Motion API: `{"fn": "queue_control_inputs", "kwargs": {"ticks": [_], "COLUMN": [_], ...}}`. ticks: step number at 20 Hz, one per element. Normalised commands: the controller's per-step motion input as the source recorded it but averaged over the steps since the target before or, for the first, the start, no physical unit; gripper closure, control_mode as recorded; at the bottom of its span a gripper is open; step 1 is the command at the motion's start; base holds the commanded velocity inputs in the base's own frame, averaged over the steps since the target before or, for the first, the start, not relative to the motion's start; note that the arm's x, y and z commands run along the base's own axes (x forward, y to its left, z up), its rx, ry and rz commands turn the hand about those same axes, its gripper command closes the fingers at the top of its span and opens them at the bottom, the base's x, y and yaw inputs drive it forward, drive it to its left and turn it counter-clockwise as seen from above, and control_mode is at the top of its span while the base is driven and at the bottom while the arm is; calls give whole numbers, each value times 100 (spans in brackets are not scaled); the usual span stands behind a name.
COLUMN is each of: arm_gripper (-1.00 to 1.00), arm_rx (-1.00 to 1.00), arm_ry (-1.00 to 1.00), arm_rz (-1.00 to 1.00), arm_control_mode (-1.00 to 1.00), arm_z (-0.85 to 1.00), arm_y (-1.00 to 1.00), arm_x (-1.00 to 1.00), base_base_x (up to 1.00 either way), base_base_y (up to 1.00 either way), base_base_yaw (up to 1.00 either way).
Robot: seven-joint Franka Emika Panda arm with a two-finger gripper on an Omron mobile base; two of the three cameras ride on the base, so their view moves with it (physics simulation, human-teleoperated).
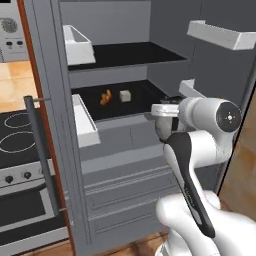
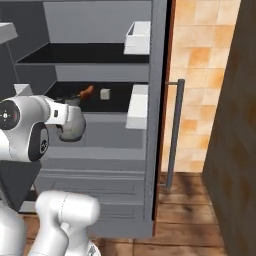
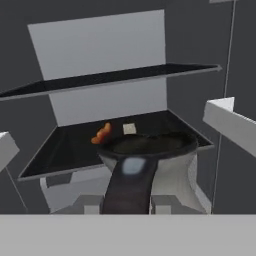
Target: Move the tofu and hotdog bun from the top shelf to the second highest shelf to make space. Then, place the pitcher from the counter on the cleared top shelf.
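Observation:
My gripper is shut on the dark handle of the mottled grey pitcher, which hangs in front of the open fridge, at about the height of the second highest shelf. On that shelf lie the pale tofu and, just to its left, the orange-brown hotdog bun. The top shelf above them is bare and black. In the right base view the pitcher hangs below and left of the bun and tofu. The counter is out of view.
White door bins stick out on the fridge's left door, and two more bins on the right door. Grey drawers sit under the shelves. A black stovetop lies to the left, and a tiled wall to the right.

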Motion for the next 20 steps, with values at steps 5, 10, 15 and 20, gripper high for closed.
{"fn": "queue_control_inputs", "kwargs": {"ticks": [5, 10, 15, 20], "arm_gripper": [100, 100, 100, 100], "arm_rx": [0, 0, 0, 0], "arm_ry": [0, 0, 0, 0], "arm_rz": [0, 0, 0, 6], "arm_control_mode": [100, 100, 100, -100], "arm_z": [0, 0, 0, 0], "arm_y": [0, 0, 0, 0], "arm_x": [0, 0, 0, 0], "base_base_x": [80, 69, 44, 3], "base_base_y": [0, 2, 4, 0], "base_base_yaw": [8, 10, 11, 7]}}
